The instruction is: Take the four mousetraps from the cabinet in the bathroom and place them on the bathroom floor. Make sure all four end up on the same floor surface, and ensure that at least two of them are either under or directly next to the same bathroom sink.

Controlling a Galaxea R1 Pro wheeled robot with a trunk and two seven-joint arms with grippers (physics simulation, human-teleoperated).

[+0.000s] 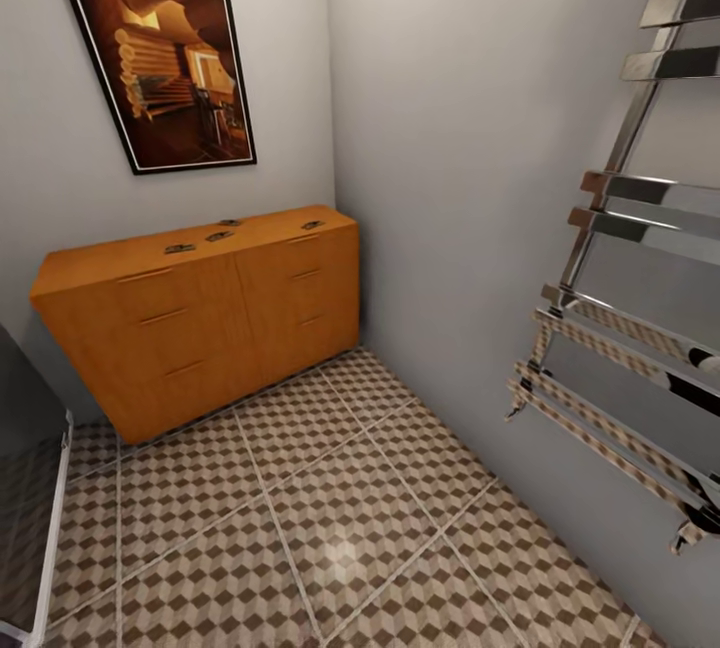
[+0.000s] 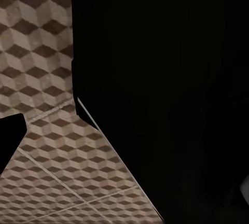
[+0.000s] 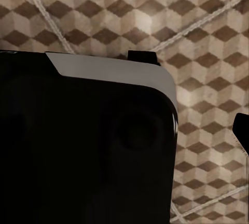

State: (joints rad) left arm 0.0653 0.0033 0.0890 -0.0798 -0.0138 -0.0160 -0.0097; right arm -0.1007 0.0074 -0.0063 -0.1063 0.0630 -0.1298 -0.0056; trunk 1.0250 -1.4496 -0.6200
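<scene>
I'm on the approach: the cabinet stands in the far corner under a framed picture, and none of the four mousetraps has been lifted yet. They lie on its top as small dark slips, one near the left front, two closer to the middle and one off to the right; they are too small for me to read their fittings or which way they face. A good stretch of bathroom floor lies between me and the cabinet, so I judge the next move is to roll the base forward until the top comes within arm's reach, then raise one arm over the nearest trap. Both wrist views look down on the cube-patterned tiles past dark parts of my own body, and I cannot tell whether either pair of jaws is spread or pressed together. A chrome towel rail on the right wall is cut off at the frame edge, so I'd keep clear of it.
</scene>
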